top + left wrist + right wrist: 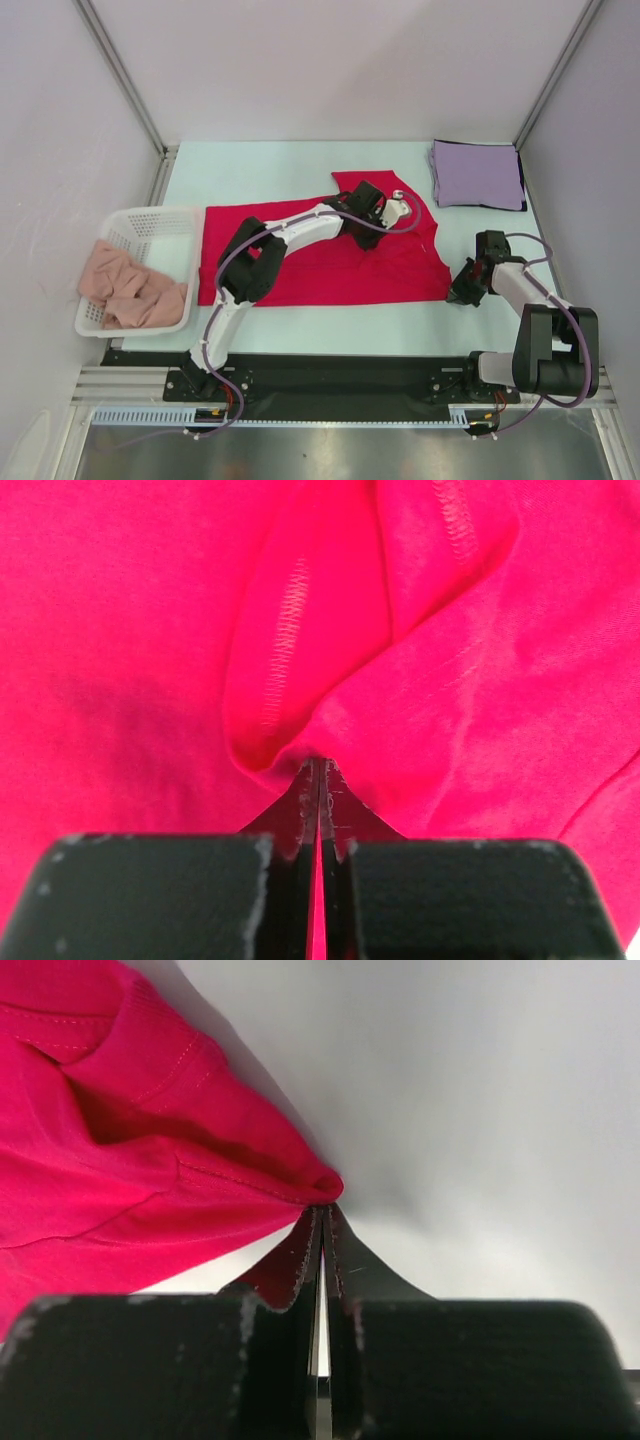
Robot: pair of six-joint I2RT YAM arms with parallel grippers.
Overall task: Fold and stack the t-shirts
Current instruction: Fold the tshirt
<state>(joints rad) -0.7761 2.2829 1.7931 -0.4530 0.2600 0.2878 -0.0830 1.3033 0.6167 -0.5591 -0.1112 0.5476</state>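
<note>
The crimson-red t-shirt lies spread across the middle of the table. My left gripper is over its far part, near the collar. In the left wrist view the left gripper is shut on a pinched ridge of the red cloth. My right gripper is at the shirt's near right corner. The right wrist view shows the right gripper shut on that hemmed corner of the red t-shirt, bunched at the tips. The lavender t-shirt lies folded square at the far right.
A white mesh basket stands at the table's left edge, with crumpled pink cloth inside it. Pale walls close in the table on the left, back and right.
</note>
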